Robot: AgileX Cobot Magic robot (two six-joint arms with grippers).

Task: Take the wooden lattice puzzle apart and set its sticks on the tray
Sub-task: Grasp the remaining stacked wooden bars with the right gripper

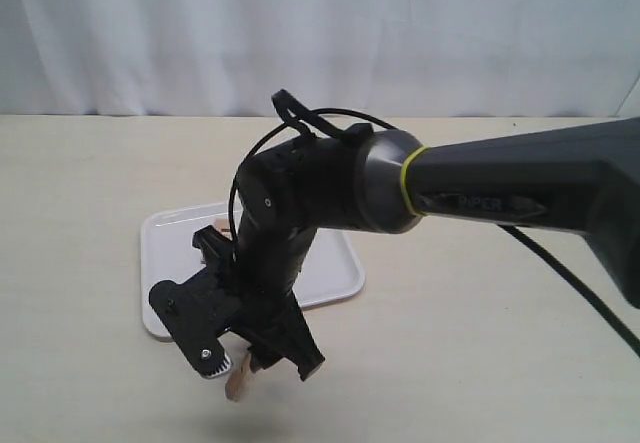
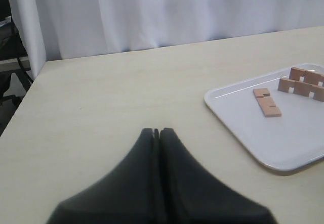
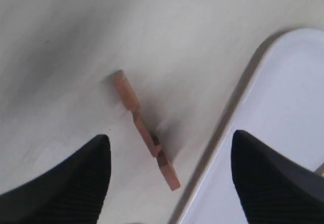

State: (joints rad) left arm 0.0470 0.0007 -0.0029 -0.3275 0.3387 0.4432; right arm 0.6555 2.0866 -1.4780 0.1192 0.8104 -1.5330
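No assembled lattice puzzle shows, only separate sticks. One notched stick (image 3: 145, 128) lies on the table just outside the white tray (image 3: 293, 97), and it also peeks out under the arm as the stick (image 1: 238, 378). My right gripper (image 3: 170, 137) hangs open above this stick with nothing between its fingers; from outside, the right gripper (image 1: 260, 363) is at the tray's (image 1: 335, 263) front edge. On the tray (image 2: 243, 128) one stick lies flat (image 2: 267, 102) and two stand on edge (image 2: 300, 86). My left gripper (image 2: 158, 131) is shut and empty, away from the tray.
The right arm (image 1: 480, 188) reaches across the table and hides much of the tray. A white curtain (image 1: 320, 33) hangs behind the table. The table's edge (image 2: 30, 90) is near the left gripper, with dark equipment beyond it.
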